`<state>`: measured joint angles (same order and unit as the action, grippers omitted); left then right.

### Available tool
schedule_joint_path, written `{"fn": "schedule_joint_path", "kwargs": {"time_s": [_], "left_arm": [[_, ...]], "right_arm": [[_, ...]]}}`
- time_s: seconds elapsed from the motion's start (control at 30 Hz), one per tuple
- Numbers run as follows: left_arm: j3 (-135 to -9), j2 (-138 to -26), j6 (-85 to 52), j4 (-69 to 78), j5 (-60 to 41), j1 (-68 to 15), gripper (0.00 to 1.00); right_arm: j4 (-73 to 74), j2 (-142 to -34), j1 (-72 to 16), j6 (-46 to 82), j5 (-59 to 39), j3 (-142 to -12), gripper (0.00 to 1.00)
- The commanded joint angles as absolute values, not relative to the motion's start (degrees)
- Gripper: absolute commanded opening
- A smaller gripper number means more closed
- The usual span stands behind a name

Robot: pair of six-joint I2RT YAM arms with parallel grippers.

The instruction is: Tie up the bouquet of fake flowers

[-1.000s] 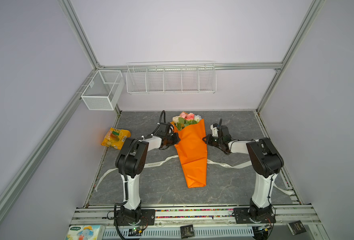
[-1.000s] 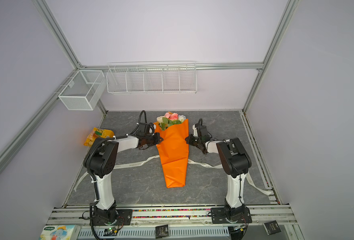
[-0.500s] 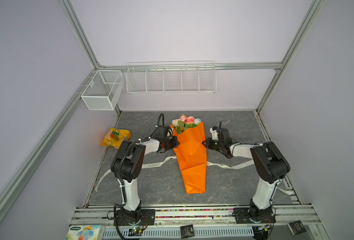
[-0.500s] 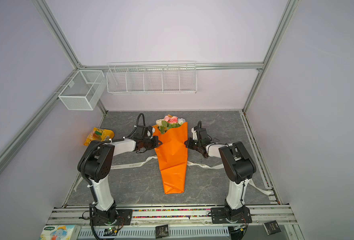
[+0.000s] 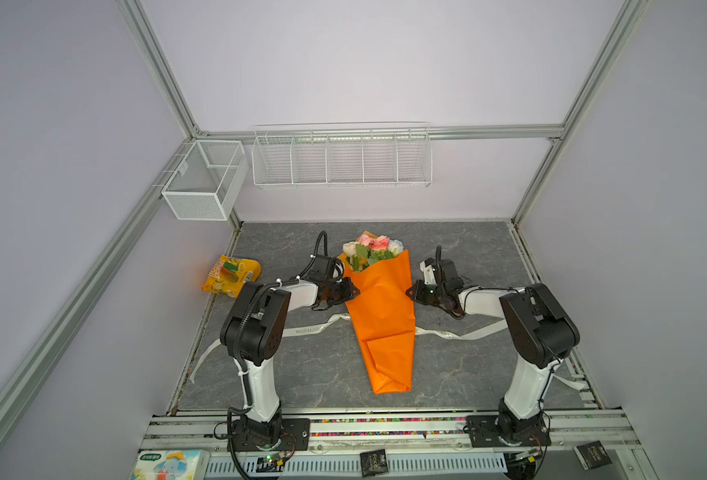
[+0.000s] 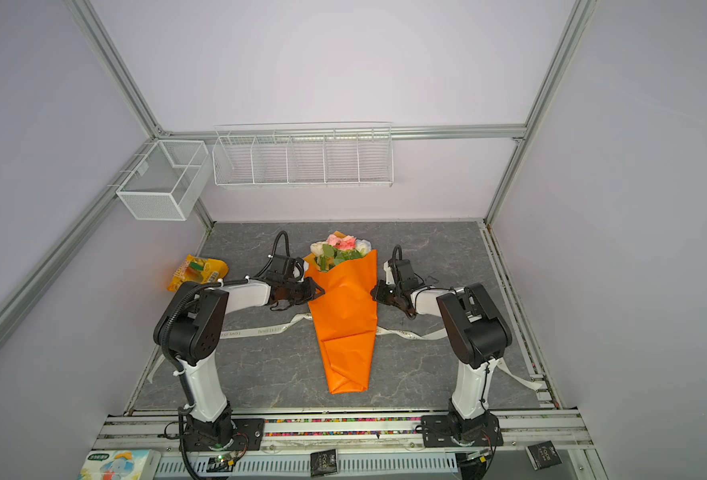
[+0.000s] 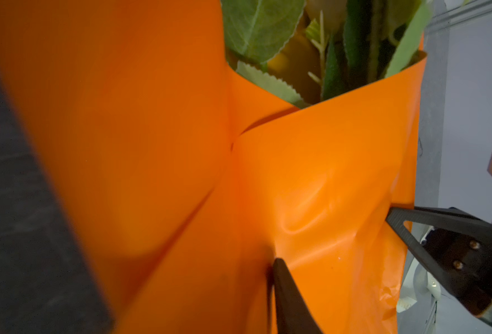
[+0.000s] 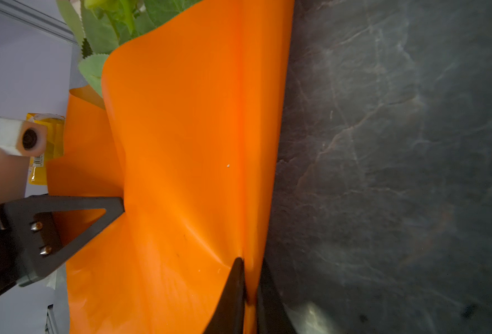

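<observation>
We see the bouquet (image 5: 381, 316) lying flat in the middle of the table (image 5: 293, 374), lengthwise front-to-back in both top views. Pink, cream & white roses (image 5: 371, 244) w/ serrated green leaves (image 7: 256, 26) poke out at the far end. Orange paper (image 6: 343, 307) wraps the rest as a cone: wide mouth far, narrow tip near (its end folded up into a flap). Stems hidden; paper lightly dented near both side edges.

both top views – from high above front edge of table (image 5: 302, 374), facing down toward back wall (image 5: 364, 75), far off; whole workspace in frame, nearly same picture in each. left wrist view – very near, sideways against one flank of bouquet (image 7: 325, 173). right wrist view equally near, at opposite flank. wrist views share upper part of bouquet.
</observation>
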<state>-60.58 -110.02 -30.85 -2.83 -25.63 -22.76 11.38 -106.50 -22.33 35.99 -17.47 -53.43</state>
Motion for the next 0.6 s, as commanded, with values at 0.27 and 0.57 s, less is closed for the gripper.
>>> {"fn": "schedule_joint_path", "kwargs": {"time_s": [0.27, 0.57], "left_arm": [[-61.6, -107.7, -29.2, -6.7, -24.1, -22.5, 0.19], [-60.1, -105.5, -30.1, -2.5, -27.9, -22.4, 0.01]], "right_arm": [[10.1, -99.6, -24.0, 38.3, -14.2, -48.3, 0.12], [12.1, -93.8, -26.9, 39.5, -11.9, -45.1, 0.07]]}}
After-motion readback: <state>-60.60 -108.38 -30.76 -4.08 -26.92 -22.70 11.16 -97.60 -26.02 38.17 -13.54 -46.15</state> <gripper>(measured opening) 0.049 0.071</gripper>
